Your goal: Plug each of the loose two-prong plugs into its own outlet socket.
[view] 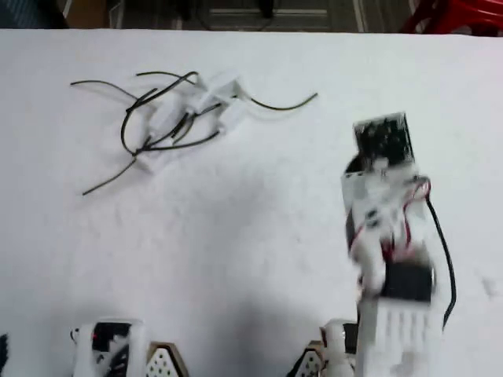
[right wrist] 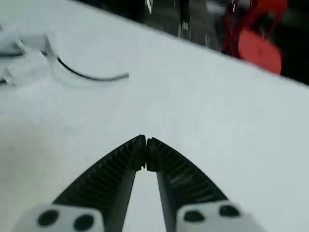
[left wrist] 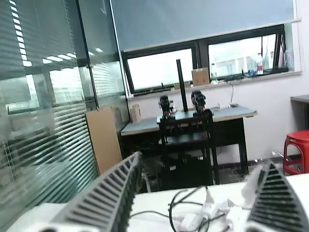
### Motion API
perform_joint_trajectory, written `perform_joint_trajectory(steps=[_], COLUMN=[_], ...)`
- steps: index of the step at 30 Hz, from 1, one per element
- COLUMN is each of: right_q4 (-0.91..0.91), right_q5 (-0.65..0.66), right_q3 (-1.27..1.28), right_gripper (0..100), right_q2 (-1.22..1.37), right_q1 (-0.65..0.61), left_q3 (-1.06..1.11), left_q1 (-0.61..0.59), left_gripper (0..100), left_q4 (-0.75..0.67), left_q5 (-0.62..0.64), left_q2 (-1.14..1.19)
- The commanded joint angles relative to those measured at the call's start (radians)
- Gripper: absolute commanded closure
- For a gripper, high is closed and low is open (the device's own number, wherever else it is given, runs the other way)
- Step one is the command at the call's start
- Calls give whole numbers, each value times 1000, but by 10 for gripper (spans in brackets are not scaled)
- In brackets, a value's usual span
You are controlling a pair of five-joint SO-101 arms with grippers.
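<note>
— Where do we see the plugs point(view: 208, 98)?
— Far left on the worktop point(view: 251, 236), tangled with their dark cords point(view: 108, 178).
— How do we find our right tool point(right wrist: 145, 145)?
— Over the worktop's right side, well apart from them, tips pressed together on nothing.
— Our left tool point(left wrist: 205, 162)?
— Fingers spread wide, holding nothing.

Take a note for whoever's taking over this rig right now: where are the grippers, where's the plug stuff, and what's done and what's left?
Left gripper: open, empty, aimed across the table toward the heap.
Right gripper: shut, holding nothing, above bare table well to the side of the heap.
Plugs and sockets: one tangled heap at the far side of the table.
Done: no mated pair can be made out.
Left: separate the heap, then seat each plug in a socket.
</note>
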Motion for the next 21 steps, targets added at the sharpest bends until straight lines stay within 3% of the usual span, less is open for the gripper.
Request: perform_joint_trajectory(steps=[1,5,9,17,21], right_q4=[90,226,343,625,768], right_q5=[-8,-8,0,-6,-6], right_q3=[-75,-74,-75,-224,-307], right_gripper=[978,980,980,980,980], right_q2=[-254,-443,-573,-576,-576], right_q1=[-151,-297,-302,-257,-255], left_q3=[229,396,532,681,733], left_q1=[2,2,2,2,2], left_gripper=[639,639,658,891,954], left_q4=[2,0,0,2,2], left_q5=[6,6,11,5,5], left_q2=[-108,-183,-186,-186,-186])
